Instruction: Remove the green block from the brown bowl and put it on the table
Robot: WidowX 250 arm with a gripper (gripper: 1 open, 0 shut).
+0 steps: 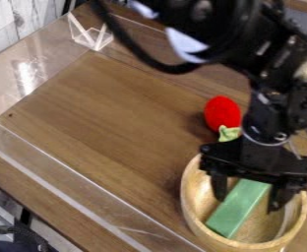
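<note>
Tan wood formed the brown bowl (197, 213), which sat nearest the camera at the lower right of the table (103, 108). Inside the bowl lay the green block (236, 209), slanting from its lower left to its upper right. Directly over the bowl the gripper (258, 187) pointed straight down with its dark jaws spread wide, one on each side of the block's upper end, and nothing was clamped between them; whether either finger touched the block could not be told. Just beyond the bowl's far rim a red strawberry toy (222, 111) rested on the wood, partly behind the black arm (277, 91). Well beyond the bowl, at the table's far left corner, stood the low clear plastic walls (90, 31).
</note>
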